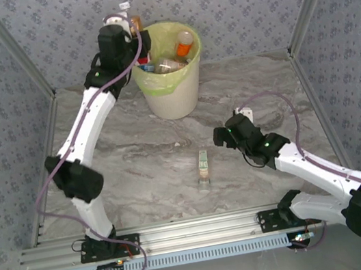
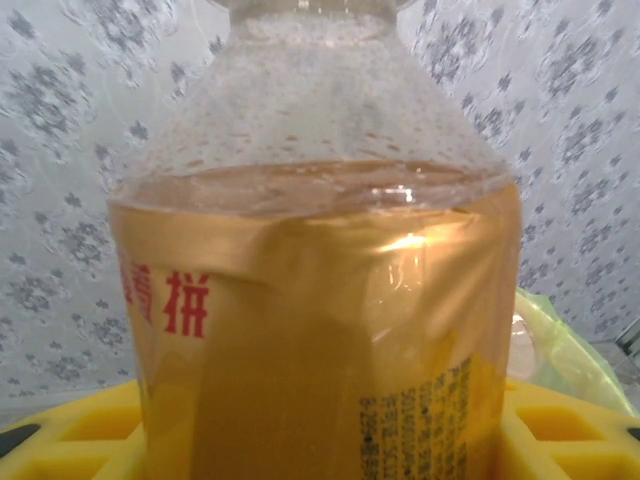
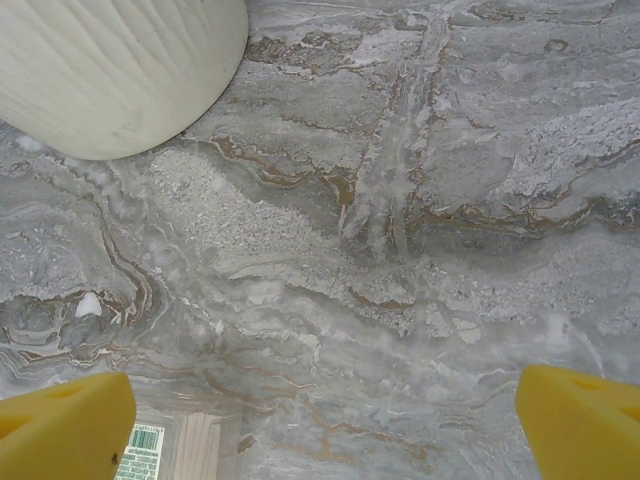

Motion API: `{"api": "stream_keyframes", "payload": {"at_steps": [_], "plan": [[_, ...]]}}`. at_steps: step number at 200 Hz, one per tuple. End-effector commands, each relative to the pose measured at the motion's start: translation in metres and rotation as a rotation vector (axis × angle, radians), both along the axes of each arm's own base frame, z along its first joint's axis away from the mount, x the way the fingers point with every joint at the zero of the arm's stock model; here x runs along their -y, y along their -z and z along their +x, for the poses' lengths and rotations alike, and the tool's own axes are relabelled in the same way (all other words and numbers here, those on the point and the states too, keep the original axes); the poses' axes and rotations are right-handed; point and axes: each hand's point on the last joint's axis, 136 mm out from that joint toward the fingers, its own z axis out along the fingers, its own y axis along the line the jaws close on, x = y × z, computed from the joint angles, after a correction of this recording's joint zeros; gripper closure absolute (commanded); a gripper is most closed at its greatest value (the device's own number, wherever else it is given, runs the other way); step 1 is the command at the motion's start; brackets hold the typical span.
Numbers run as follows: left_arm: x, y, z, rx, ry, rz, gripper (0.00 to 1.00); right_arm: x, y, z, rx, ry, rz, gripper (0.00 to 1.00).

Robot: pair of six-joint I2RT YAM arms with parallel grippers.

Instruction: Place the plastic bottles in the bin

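My left gripper point(image 1: 122, 28) is raised beside the left rim of the bin point(image 1: 171, 98) and is shut on an amber-filled plastic bottle point(image 1: 134, 22). That bottle point(image 2: 320, 290) stands upright between the yellow fingers point(image 2: 70, 430), with a gold label and red characters. The bin is white with a pale yellow-green bag and holds several bottles point(image 1: 182, 43). One small bottle point(image 1: 203, 168) lies on the table, its label edge point(image 3: 160, 455) showing by my right gripper's left finger. My right gripper point(image 1: 222, 135) hovers open just right of it, its fingers point(image 3: 60, 430) wide apart over bare table.
The marble table point(image 1: 143, 162) is walled by patterned panels on three sides. The bin's white wall point(image 3: 110, 70) sits ahead and left of my right gripper. The bag's edge point(image 2: 560, 345) shows to the right of the held bottle.
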Motion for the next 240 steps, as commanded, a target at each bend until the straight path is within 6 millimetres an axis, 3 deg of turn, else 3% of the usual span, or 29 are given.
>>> {"api": "stream_keyframes", "payload": {"at_steps": [1, 23, 53, 73, 107, 158, 205, 240], "plan": [[-0.001, 0.001, 0.01, -0.076, -0.002, 0.031, 0.48, 0.001, -0.009, 0.002, 0.019, 0.026, -0.008, 0.0], [0.015, 0.016, 0.024, -0.125, 0.046, 0.023, 0.41, 0.001, -0.009, 0.001, 0.022, 0.025, -0.012, 0.0], [0.025, 0.026, 0.021, -0.165, 0.094, -0.021, 0.1, 0.0, -0.007, -0.004, 0.015, 0.01, -0.037, 0.0], [0.037, 0.026, 0.014, -0.185, 0.168, -0.038, 0.02, 0.002, -0.006, -0.006, 0.015, 0.007, -0.064, 0.0], [0.054, 0.012, -0.003, -0.189, 0.286, -0.091, 0.01, -0.002, -0.006, -0.005, 0.016, -0.002, -0.062, 0.0], [0.053, -0.004, -0.019, -0.192, 0.327, -0.119, 0.01, -0.023, 0.002, -0.012, -0.014, -0.09, -0.066, 0.0], [0.051, -0.022, -0.036, -0.172, 0.356, -0.114, 0.0, -0.061, 0.04, -0.03, -0.15, -0.132, -0.008, 0.0], [0.049, -0.035, -0.05, -0.146, 0.374, -0.093, 0.01, -0.078, 0.05, -0.03, -0.221, -0.132, -0.112, 0.0]]}}
